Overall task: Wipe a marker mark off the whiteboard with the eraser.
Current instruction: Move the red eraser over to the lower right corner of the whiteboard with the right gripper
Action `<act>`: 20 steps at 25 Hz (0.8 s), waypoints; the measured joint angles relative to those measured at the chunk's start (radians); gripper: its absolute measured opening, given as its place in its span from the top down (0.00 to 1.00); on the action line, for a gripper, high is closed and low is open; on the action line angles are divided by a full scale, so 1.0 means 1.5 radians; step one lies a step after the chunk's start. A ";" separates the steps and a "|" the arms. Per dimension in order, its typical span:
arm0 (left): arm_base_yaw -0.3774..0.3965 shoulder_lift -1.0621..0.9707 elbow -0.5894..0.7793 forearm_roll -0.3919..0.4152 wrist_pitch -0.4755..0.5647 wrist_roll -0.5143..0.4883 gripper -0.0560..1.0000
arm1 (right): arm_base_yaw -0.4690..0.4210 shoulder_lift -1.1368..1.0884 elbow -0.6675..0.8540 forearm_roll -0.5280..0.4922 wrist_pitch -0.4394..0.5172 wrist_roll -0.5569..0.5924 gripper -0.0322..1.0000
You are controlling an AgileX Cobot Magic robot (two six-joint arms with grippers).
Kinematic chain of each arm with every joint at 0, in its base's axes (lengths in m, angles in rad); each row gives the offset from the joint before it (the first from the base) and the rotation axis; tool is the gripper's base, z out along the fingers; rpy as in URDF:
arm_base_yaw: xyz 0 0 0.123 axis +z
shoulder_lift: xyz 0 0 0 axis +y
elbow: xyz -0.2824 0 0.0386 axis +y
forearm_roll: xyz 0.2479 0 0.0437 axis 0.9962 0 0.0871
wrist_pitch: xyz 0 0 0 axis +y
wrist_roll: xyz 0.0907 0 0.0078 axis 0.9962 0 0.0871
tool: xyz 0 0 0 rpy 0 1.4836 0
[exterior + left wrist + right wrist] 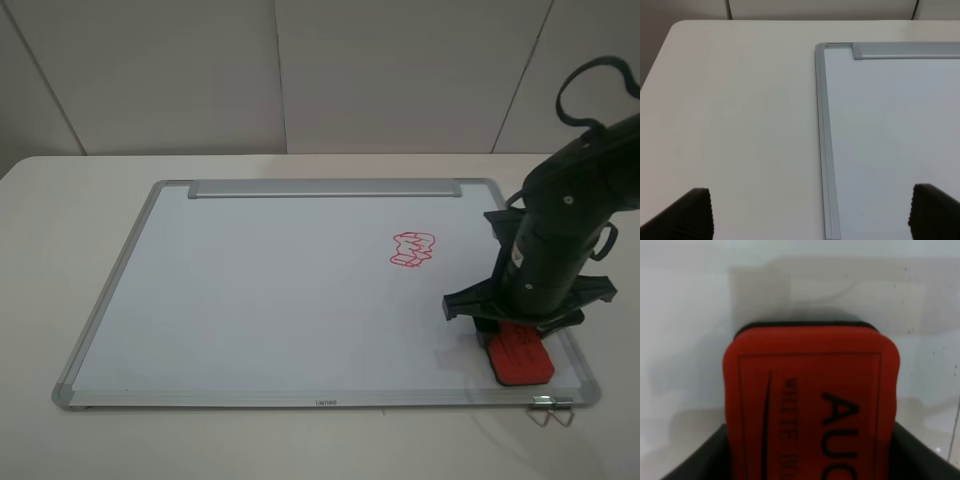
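The whiteboard (270, 300) lies flat on the white table, and its far left corner shows in the left wrist view (890, 125). The red eraser (521, 356) rests on the board's near right corner. My right gripper (515, 335) comes down on it from above, shut on the eraser (810, 405), with a dark finger (700, 460) pressed against each long side. A red blocky, cloud-like doodle (412, 250) sits right of the board's middle. The small figure mark is not visible. My left gripper (810, 215) hangs open off to the left of the board, holding nothing.
A silver strip (325, 188) runs along the board's far edge. A small metal clip (552, 410) sticks out at the near right corner. Bare white table (740, 110) lies left of the board, with a wall behind.
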 joint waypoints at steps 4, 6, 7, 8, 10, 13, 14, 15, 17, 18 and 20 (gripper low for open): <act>0.000 0.000 0.000 0.000 0.000 0.000 0.21 | 0.000 0.000 0.001 -0.006 -0.009 0.017 0.49; 0.000 0.000 0.000 0.000 0.000 0.000 0.21 | 0.000 0.000 0.001 -0.017 -0.011 0.033 0.49; 0.000 0.000 0.000 0.000 0.000 0.000 0.21 | 0.000 0.000 0.001 -0.023 -0.012 0.043 0.49; 0.000 0.000 0.000 0.000 0.000 0.000 0.21 | 0.000 0.000 0.001 -0.025 -0.012 0.052 0.49; 0.000 0.000 0.000 0.000 0.000 0.000 0.21 | 0.000 0.000 0.001 -0.025 -0.012 0.067 0.49; 0.000 0.000 0.000 0.000 0.000 0.000 0.21 | 0.000 0.000 0.001 -0.026 -0.012 0.077 0.49; 0.000 0.000 0.000 0.000 0.000 0.000 0.21 | 0.000 0.000 0.001 -0.026 -0.012 0.079 0.49; 0.000 0.000 0.000 0.000 0.000 0.000 0.21 | 0.000 0.000 0.001 -0.028 -0.012 0.079 0.49; 0.000 0.000 0.000 0.000 0.000 0.000 0.21 | 0.000 0.000 0.001 -0.028 -0.012 0.079 0.45; 0.000 0.000 0.000 0.000 0.000 0.000 0.21 | 0.000 -0.001 0.001 -0.028 -0.012 0.079 0.42; 0.000 0.000 0.000 0.000 0.000 0.000 0.21 | 0.000 -0.009 0.001 -0.028 -0.013 0.079 0.37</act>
